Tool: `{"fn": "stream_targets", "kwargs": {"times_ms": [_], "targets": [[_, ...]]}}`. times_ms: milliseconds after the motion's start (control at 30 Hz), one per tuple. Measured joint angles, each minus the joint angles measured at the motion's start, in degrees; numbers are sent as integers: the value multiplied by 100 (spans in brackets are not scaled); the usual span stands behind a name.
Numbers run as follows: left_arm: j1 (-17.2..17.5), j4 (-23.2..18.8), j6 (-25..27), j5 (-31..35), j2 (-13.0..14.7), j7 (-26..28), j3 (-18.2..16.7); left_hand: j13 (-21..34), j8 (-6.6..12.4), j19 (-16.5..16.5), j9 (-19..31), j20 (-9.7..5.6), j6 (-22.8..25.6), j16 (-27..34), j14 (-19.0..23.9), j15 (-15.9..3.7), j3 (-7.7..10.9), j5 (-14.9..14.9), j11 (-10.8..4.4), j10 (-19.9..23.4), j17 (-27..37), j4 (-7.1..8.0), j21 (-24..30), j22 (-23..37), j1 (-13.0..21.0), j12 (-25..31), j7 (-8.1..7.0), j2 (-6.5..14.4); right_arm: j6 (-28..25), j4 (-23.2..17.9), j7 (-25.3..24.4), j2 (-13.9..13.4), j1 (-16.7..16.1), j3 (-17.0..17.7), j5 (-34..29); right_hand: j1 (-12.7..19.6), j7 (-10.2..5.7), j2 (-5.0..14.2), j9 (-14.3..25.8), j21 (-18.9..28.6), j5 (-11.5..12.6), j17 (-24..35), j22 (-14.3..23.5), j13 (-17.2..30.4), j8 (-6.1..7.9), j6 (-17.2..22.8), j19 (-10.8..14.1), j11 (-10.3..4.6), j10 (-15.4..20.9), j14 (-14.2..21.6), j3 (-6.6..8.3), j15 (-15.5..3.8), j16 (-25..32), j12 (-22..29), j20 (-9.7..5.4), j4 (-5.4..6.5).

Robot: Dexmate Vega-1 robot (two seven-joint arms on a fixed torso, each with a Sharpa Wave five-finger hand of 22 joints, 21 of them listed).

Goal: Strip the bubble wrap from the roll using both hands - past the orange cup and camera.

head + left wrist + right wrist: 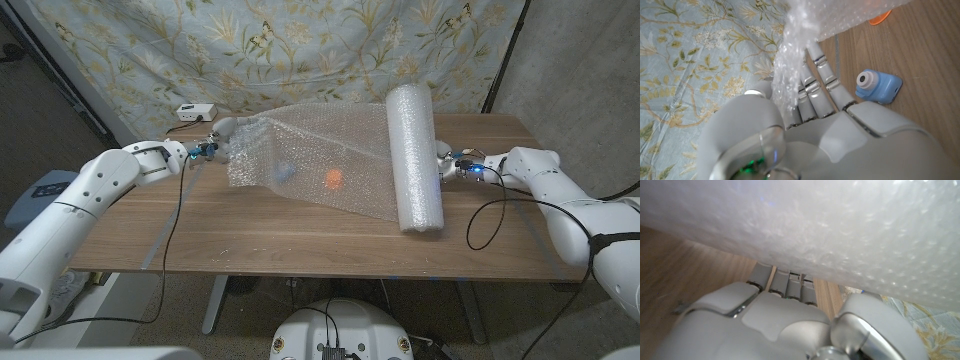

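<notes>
**Listener:** On the table, where did things stand, and what worried you?

**Operator:** Across the wooden table (300, 235) I had a sheet (320, 160) of bubble wrap drawn out from the roll (413, 155), which lay toward my right side. My left hand (222, 137) gripped the sheet's free end, pinched against its fingers (816, 82) and held up off the wood. My right hand (447, 163) sat against the roll's right side; whether it clasped the roll or only pressed on it, I could not tell. Under the lifted sheet I could see the cup (333, 179), orange through the plastic, and the camera (879, 86), small and blue, just beside my left hand.

**Listener:** So what could have gone wrong?

**Operator:** As I judged it, three things. If the sheet sagged while I pulled, it could have dragged the cup or camera along or tipped the cup. If my right hand braced too lightly, the whole roll might have slid or rolled after the sheet instead of unwinding. And the thin pinch on the left could have slipped off slick plastic.

**Listener:** And the room?

**Operator:** Behind the table hung a pale blue curtain (300, 50) printed with leaves and butterflies. By the back left corner sat a small white box (195, 111). Dark cables (175, 225) trailed from both arms over the wood.
</notes>
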Motion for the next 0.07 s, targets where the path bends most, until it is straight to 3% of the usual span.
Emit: {"fn": "stream_targets", "kwargs": {"times_ms": [67], "targets": [[5,3,-15,0,4,-36,0,-4,-81,-112,0,48,-166,-72,-158,47,-29,0,59,-147,-4,27,0,0,-82,-83,40,-82,12,18,9,10,13,-3,-16,0,0,0,0,0,0,0,0,0,0,0,0,0,0,0,0,0,0,0,0,0]]}}
